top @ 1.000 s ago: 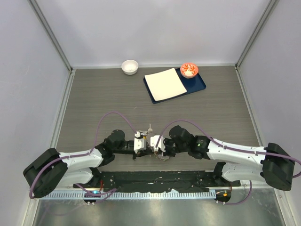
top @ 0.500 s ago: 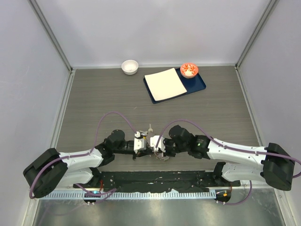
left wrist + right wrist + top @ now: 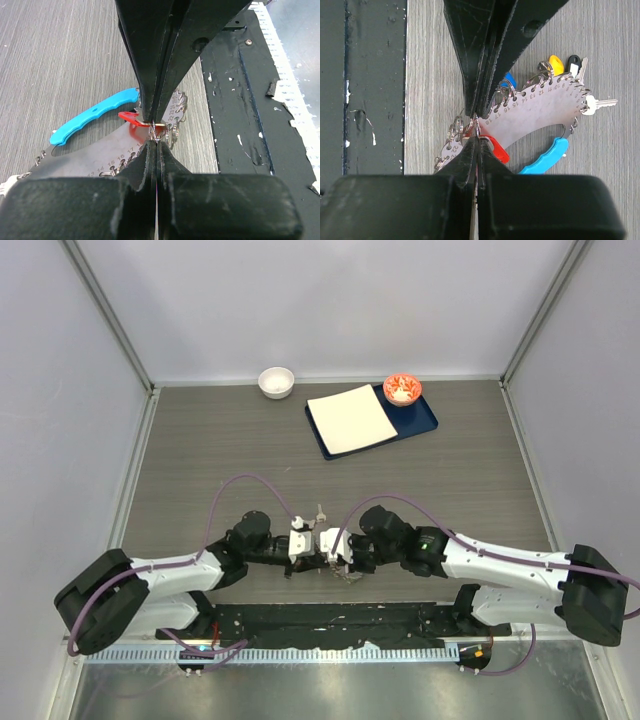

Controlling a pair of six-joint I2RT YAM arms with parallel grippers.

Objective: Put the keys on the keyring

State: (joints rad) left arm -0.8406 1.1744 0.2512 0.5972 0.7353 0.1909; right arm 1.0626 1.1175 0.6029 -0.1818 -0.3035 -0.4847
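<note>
The keyring (image 3: 547, 112) is a numbered grey metal crescent with a light blue handle (image 3: 95, 116), held up off the table between both grippers; in the top view only its edge (image 3: 347, 575) shows. Yellow (image 3: 555, 64), black (image 3: 573, 62) and blue (image 3: 509, 80) keys hang from its small rings. My left gripper (image 3: 156, 142) is shut on a small split ring (image 3: 159, 131) at the crescent's edge. My right gripper (image 3: 476, 138) faces it tip to tip, shut on the red key (image 3: 498, 150), whose red head (image 3: 129, 116) sticks out beside its tips.
A white bowl (image 3: 276, 381) stands at the back. A blue tray (image 3: 425, 422) at the back right holds a white sheet (image 3: 350, 418) and a red bowl (image 3: 402, 389). A black mat (image 3: 330, 620) runs along the near edge, close to the grippers.
The right gripper has closed on the red key. The left arm has shifted slightly to the right, towards it.
</note>
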